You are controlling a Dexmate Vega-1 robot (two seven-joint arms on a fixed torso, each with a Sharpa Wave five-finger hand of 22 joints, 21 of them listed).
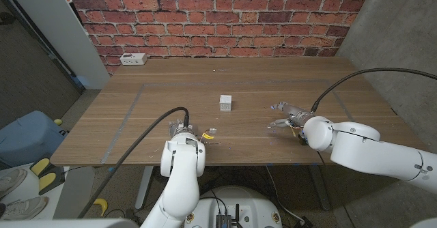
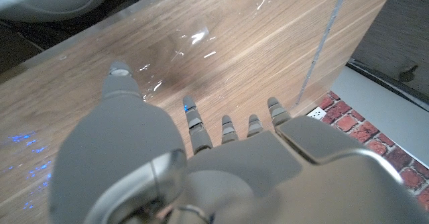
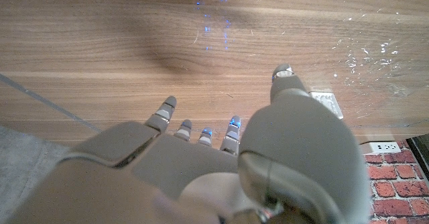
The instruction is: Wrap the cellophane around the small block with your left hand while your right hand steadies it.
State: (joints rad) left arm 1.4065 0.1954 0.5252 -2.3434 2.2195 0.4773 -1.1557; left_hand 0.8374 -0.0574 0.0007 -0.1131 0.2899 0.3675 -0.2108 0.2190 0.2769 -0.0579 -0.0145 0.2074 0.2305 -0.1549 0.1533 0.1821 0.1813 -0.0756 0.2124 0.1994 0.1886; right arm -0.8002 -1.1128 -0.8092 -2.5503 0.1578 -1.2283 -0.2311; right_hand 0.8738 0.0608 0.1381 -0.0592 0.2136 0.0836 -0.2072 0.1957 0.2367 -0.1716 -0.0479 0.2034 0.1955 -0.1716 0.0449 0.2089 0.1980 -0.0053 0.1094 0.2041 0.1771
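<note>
The small white block (image 1: pixel 225 103) stands on the wooden table (image 1: pixel 136 112) near its middle; in the right wrist view the block (image 3: pixel 326 103) sits just past the thumb. Clear cellophane shows as faint glints on the wood, in the left wrist view (image 2: pixel 194 36) and in the right wrist view (image 3: pixel 375 53). My left hand (image 1: pixel 207 136) hovers near the table's front edge, short of the block, fingers (image 2: pixel 196 123) spread and holding nothing. My right hand (image 1: pixel 285 115) is to the block's right, apart from it, fingers (image 3: pixel 165 110) stretched out and empty.
A white power strip (image 1: pixel 133 59) lies at the table's far left corner, before the brick wall. Thin tape lines (image 1: pixel 130 108) mark a rectangle on the table top. A blue bin (image 1: pixel 27 136) stands on the floor to the left.
</note>
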